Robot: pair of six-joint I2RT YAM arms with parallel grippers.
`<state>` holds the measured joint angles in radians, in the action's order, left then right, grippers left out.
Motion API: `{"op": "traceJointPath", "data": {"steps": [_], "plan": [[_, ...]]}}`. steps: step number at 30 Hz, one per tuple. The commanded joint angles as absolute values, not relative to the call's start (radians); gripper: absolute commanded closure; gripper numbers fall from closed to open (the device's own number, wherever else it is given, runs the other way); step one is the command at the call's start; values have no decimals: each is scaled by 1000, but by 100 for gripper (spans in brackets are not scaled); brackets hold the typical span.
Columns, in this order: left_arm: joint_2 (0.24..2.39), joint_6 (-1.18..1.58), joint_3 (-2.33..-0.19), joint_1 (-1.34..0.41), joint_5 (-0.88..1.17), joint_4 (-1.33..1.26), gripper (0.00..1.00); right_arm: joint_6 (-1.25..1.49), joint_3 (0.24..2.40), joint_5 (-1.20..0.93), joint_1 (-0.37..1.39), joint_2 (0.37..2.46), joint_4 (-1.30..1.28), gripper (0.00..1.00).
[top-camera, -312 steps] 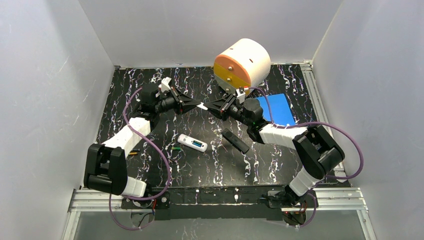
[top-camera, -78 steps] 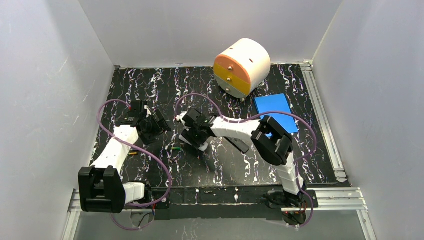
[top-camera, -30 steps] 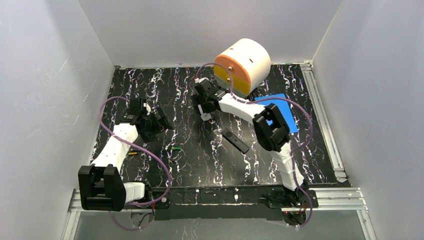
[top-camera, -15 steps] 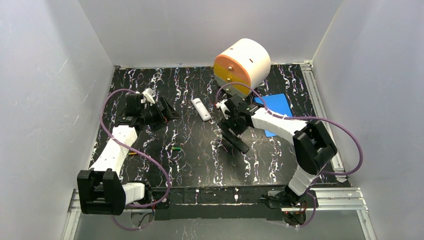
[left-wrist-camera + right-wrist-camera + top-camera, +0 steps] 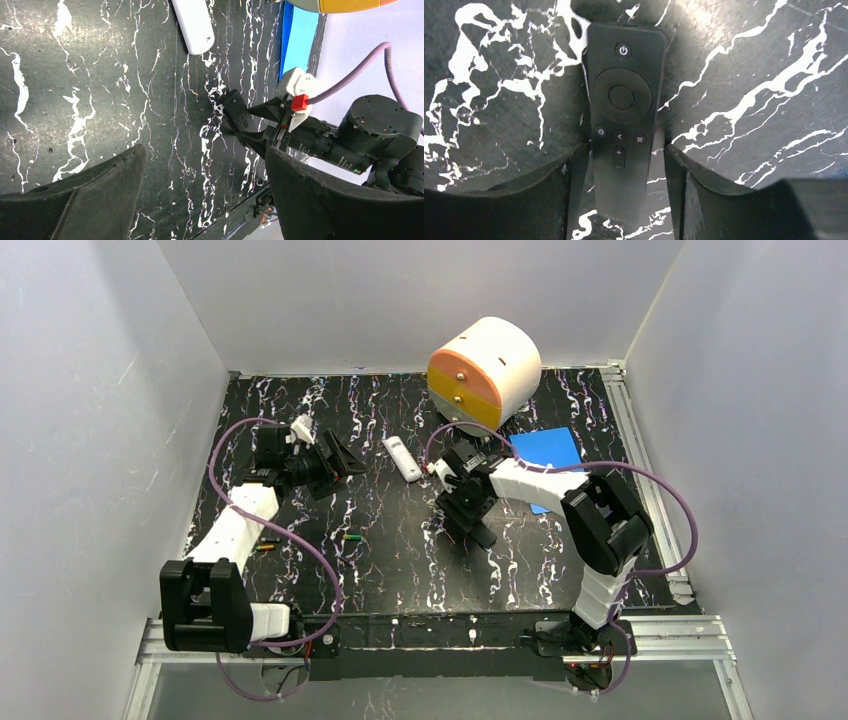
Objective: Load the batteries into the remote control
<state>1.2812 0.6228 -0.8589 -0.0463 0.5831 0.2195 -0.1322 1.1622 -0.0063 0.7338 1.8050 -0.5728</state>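
- The bench [image 5: 400, 580] looks different from a few seconds back: the middle, where the white remote lay, is now bare.
- My right arm has carried that white remote [image 5: 402, 458] to the far side and left it lying there, then swung back. It now reaches across low, elbow folded, wrist pitched straight down over the black remote [image 5: 623, 95].
- The right tool [image 5: 624, 155] straddles the black remote's lower half. It is spread, with the pads just beside the long edges. A sliver of bench shows at one pad, so I judge it is not yet pinching.
- My left arm has turned inward. It stretches up the left side with the left tool [image 5: 204, 150] spread wide, holding nothing and aimed at the right tool.
- The black remote lies buttons up, so I expect it must be lifted and turned over before any cell goes in.
- The green battery [image 5: 351, 537] lies loose mid-bench, and the orange battery [image 5: 265, 546] lies beside my left arm. Both are untouched and well apart from either remote.
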Motion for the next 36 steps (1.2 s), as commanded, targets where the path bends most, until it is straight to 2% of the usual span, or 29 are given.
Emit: {"op": "traceJointPath", "data": {"steps": [1,7,8,11,13,14,17,23,26,29,36], "plan": [[1279,622,-874,-39,622,217,14,-107,1205,38,735,1834,-557,37],[1281,610,-881,-39,624,227,14,-87,1181,88,736,1819,-557,41],[1280,609,-880,-39,625,227,14,-84,1173,93,736,1815,-554,45],[1285,606,-879,-39,636,226,13,-69,1153,93,735,1807,-534,67],[1283,596,-878,-40,657,218,6,-36,1160,103,737,1801,-523,73],[1277,599,-877,-41,658,214,3,-18,1164,97,737,1792,-510,74],[1249,603,-872,-40,659,193,2,37,1182,25,734,1742,-460,75],[1221,676,-894,-41,767,123,2,220,1276,-367,670,1691,-304,75],[1206,762,-914,-41,869,37,2,482,1247,-625,634,1668,-22,75],[1184,843,-932,-44,937,-62,2,777,1210,-775,619,1670,309,74],[1146,822,-1019,-130,1003,-73,1,1368,1207,-918,621,1749,961,74]]}}
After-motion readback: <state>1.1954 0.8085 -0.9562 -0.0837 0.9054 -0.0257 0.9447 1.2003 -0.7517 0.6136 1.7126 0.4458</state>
